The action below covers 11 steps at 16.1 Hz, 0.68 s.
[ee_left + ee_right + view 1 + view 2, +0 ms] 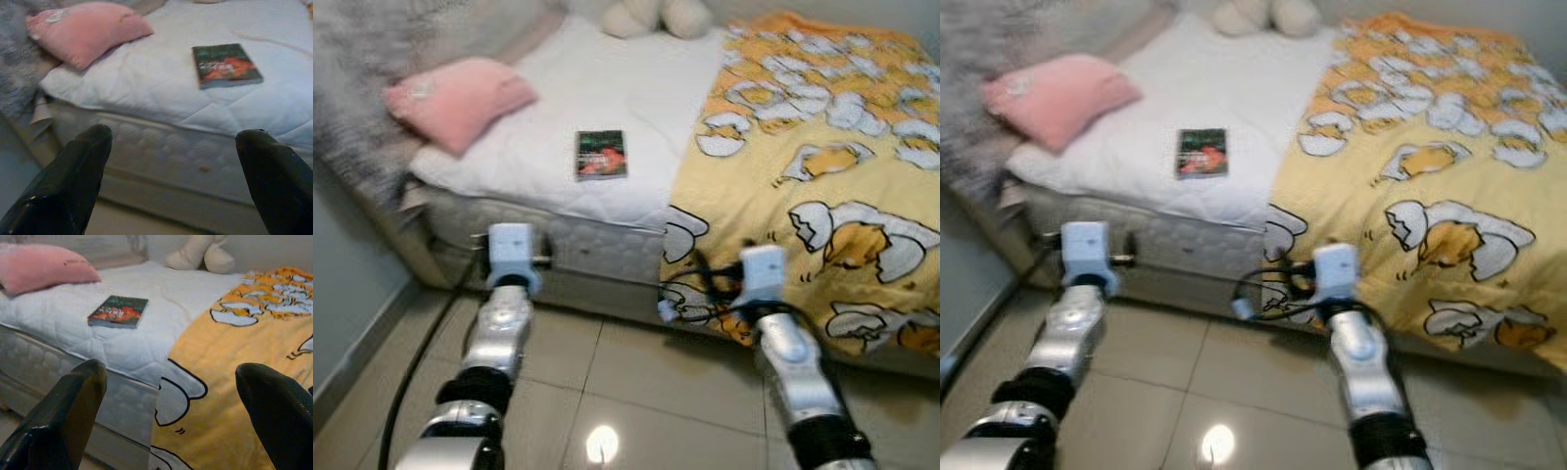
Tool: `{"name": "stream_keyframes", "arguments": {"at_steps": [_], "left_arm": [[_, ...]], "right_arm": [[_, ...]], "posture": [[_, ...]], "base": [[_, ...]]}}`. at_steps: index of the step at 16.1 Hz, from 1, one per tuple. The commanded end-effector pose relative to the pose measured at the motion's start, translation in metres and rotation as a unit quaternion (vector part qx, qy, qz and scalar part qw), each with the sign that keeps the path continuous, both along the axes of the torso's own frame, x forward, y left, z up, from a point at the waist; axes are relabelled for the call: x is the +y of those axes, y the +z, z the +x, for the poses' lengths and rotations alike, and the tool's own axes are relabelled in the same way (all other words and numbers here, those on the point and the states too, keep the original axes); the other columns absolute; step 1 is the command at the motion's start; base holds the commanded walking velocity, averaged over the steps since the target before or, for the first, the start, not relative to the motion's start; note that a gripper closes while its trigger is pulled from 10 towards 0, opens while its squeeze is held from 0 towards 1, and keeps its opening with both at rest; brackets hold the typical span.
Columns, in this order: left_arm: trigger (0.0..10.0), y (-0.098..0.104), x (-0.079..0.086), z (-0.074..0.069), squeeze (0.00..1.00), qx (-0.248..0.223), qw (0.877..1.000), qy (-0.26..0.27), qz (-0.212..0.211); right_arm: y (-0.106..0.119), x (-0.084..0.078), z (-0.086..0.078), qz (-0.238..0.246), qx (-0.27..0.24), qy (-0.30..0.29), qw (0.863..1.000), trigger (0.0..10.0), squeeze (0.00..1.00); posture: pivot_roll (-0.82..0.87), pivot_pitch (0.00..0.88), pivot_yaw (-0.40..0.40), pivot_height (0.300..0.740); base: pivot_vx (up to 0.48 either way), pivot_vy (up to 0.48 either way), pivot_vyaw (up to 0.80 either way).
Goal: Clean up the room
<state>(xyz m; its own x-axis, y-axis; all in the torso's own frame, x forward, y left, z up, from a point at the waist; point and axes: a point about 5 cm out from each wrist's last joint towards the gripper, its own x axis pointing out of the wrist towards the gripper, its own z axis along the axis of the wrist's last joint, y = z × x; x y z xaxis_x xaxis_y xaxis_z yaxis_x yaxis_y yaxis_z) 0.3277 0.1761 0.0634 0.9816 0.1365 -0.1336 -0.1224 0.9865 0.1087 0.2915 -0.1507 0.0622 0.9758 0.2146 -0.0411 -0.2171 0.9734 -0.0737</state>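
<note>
A dark-covered book (601, 154) lies flat on the white sheet of the bed (607, 98), near its front edge. A pink pillow (458, 99) rests at the left end of the bed. A yellow blanket (822, 166) with an egg print covers the right half and hangs over the side. A cream stuffed toy (656, 16) sits at the far edge. Both arms reach toward the bed side, short of the mattress. My left gripper (173, 161) is open, with the book (226, 64) and pillow (83, 30) beyond it. My right gripper (171, 401) is open, facing the book (118, 311) and blanket (254, 357).
Beige tiled floor (636, 392) lies between me and the bed. A grey wall (342, 284) runs along the left. A fuzzy grey headboard or throw (372, 49) stands behind the pillow. A black cable (421, 352) runs from my left gripper back alongside the arm.
</note>
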Motion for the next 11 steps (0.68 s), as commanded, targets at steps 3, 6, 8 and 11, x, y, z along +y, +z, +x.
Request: {"name": "stream_keyframes", "arguments": {"at_steps": [3, 6, 8, 11], "left_arm": [[10.0, 0.0023, -0.0124, 0.0027, 0.00, -0.005, 1.000, -0.017, -0.007], [10.0, 0.0034, -0.0143, 0.0030, 0.00, -0.009, 1.000, -0.023, -0.003], [10.0, 0.0038, -0.0145, 0.0036, 0.00, -0.010, 1.000, -0.026, -0.001], [10.0, 0.0050, -0.0147, 0.0034, 0.00, -0.017, 0.999, -0.028, -0.002]], "right_arm": [[0.0032, -0.0114, 0.0004, -0.010, -0.007, -0.014, 1.000, 10.0, 0.00], [0.0033, -0.0110, 0.0004, -0.011, -0.007, -0.010, 1.000, 10.0, 0.00], [0.0029, -0.0110, 0.0005, -0.013, -0.006, -0.007, 1.000, 10.0, 0.00], [0.0023, -0.0107, 0.0002, -0.013, -0.004, -0.006, 1.000, 10.0, 0.00]], "posture": [[-0.18, 0.000, 0.042, 0.740], [-0.18, 0.000, 0.041, 0.740], [-0.18, 0.000, 0.038, 0.740], [-0.18, 0.000, 0.040, 0.740]], "base": [[0.480, 0.000, 0.00], [0.480, 0.000, 0.00], [0.480, 0.000, 0.00], [0.480, 0.000, 0.00]]}}
